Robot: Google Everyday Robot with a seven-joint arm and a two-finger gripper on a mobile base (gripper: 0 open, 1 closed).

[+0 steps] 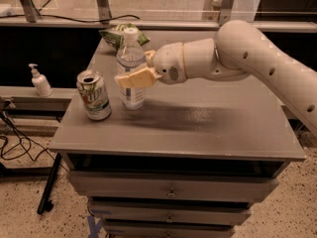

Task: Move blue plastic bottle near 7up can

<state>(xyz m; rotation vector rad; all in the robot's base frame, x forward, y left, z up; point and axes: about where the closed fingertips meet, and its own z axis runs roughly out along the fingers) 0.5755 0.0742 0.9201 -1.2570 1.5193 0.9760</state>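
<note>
Thin plastic on that blue bottle (130, 58) looks light, squishy and tippy, so the gripper (132, 73) clamped round its middle, just beside the can (94, 95), seems right.

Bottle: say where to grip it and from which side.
Grip the bottle at mid-body, coming from the side away from the can. The bottle stands upright with straight walls there, it narrows toward the cap, and the can stands close on its other side. The gripper sits at exactly that spot, shut on the bottle's middle.
</note>
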